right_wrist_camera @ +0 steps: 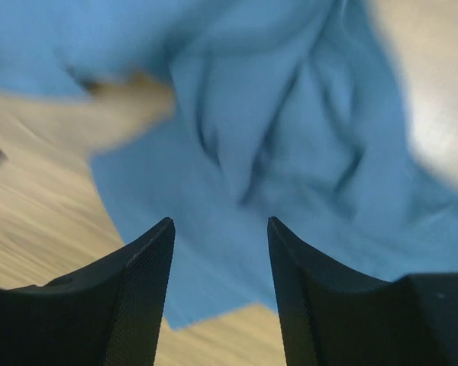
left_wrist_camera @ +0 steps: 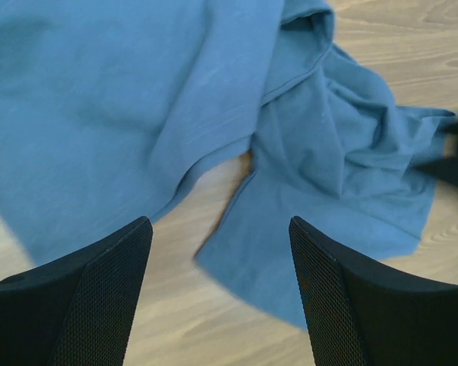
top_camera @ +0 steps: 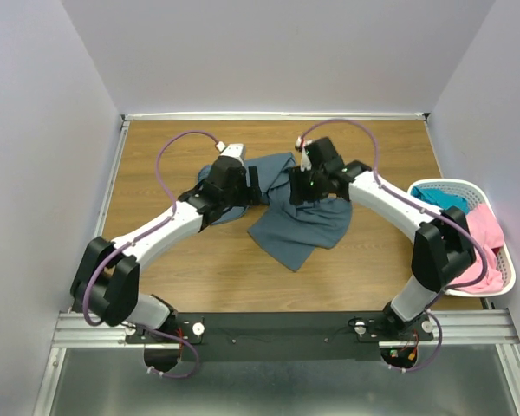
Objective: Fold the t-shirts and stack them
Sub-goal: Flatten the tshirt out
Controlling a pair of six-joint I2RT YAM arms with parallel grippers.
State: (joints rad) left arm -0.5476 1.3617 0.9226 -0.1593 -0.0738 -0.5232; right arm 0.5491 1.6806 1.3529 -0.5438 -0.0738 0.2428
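The slate blue-grey t-shirt (top_camera: pixel 302 221) lies crumpled at the table's centre; it also shows in the left wrist view (left_wrist_camera: pixel 122 99) and the right wrist view (right_wrist_camera: pixel 244 114). My left gripper (top_camera: pixel 254 186) is open and empty just above the shirt's left part, its fingertips (left_wrist_camera: pixel 141 229) over bare wood and a shirt edge. My right gripper (top_camera: pixel 295 188) is open and empty over the shirt's upper middle; in its wrist view (right_wrist_camera: pixel 220 236) the cloth lies between the fingers. The pink t-shirt (top_camera: pixel 490 241) and the teal t-shirt (top_camera: pixel 444 199) lie bunched in the basket.
The white slotted basket (top_camera: pixel 455 183) stands at the table's right edge beside the right arm's elbow. The wooden table (top_camera: pixel 182 277) is walled at the back and both sides. The two grippers are close together, facing each other over the shirt.
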